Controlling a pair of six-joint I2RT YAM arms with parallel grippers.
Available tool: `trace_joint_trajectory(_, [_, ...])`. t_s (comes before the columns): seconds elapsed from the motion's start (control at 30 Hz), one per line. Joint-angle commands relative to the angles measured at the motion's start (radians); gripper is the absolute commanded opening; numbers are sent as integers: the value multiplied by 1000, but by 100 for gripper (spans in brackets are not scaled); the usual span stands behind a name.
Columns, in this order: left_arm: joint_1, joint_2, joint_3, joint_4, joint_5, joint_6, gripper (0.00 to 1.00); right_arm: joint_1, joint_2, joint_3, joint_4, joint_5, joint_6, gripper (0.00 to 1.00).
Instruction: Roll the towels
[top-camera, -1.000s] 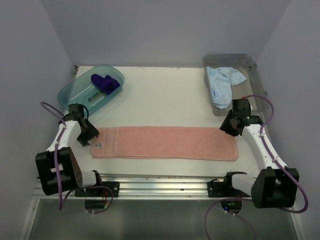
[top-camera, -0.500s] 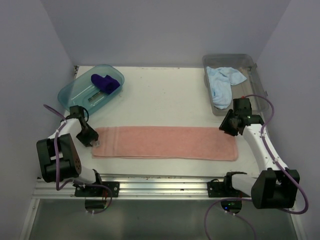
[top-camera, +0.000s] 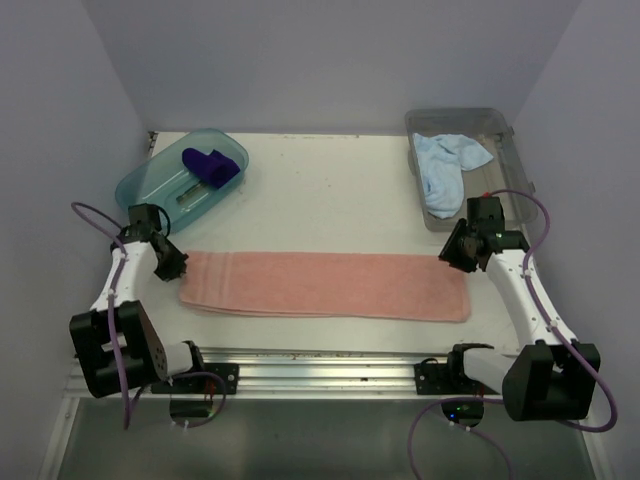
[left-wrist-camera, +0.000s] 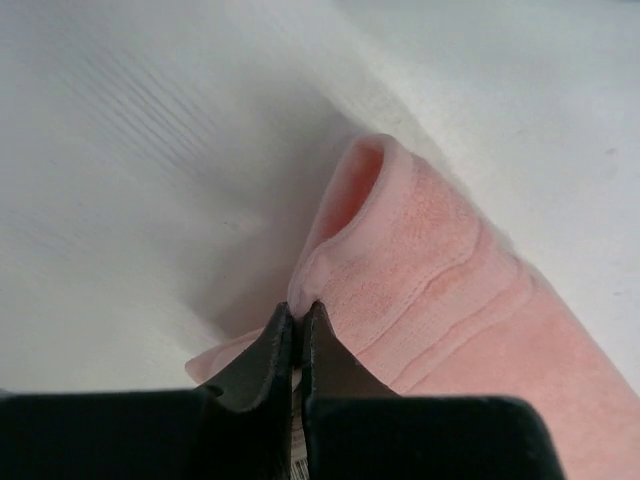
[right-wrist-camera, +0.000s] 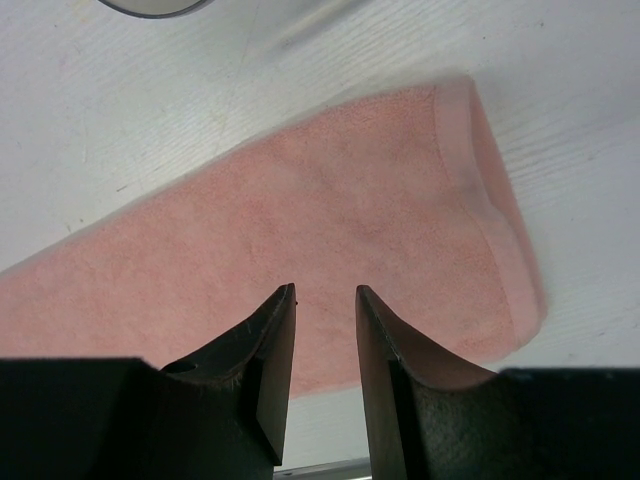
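Note:
A long salmon pink towel (top-camera: 325, 285) lies flat across the near half of the table. My left gripper (top-camera: 176, 266) is shut on its left end, and the pinched pink edge (left-wrist-camera: 345, 250) bulges up in a fold just beyond the fingertips. My right gripper (top-camera: 452, 254) hovers over the towel's right end (right-wrist-camera: 400, 220), jaws open with nothing between them. A dark purple towel (top-camera: 209, 165) sits bunched in the teal tub (top-camera: 150, 180). A light blue towel (top-camera: 445, 165) lies crumpled in the clear grey bin (top-camera: 500, 125).
The teal tub stands at the back left and the grey bin at the back right, close behind my right arm. A metal rail (top-camera: 320, 360) runs along the table's near edge. Purple walls close in the sides and back.
My left gripper closed on the towel's left end and rose slightly. The whole towel slid slightly left; its left end now looks bunched. The right arm barely moved.

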Motion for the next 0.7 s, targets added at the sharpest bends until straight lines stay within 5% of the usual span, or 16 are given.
trace_joint_trajectory(0.0, [13,-90,150,-79,-78,40,0,-2,-7,32,-23,1,-26,35])
trace_joint_trajectory(0.27, [15,-216,287,-91,-70,69,0,-2,58,-11,-6,-53,-66,35])
trace_joint_trajectory(0.57, [-59,-261,458,-115,103,130,0,10,125,-65,57,-212,-117,44])
trace_joint_trajectory(0.67, [-161,-242,509,-138,82,114,0,29,101,-66,90,-252,-103,31])
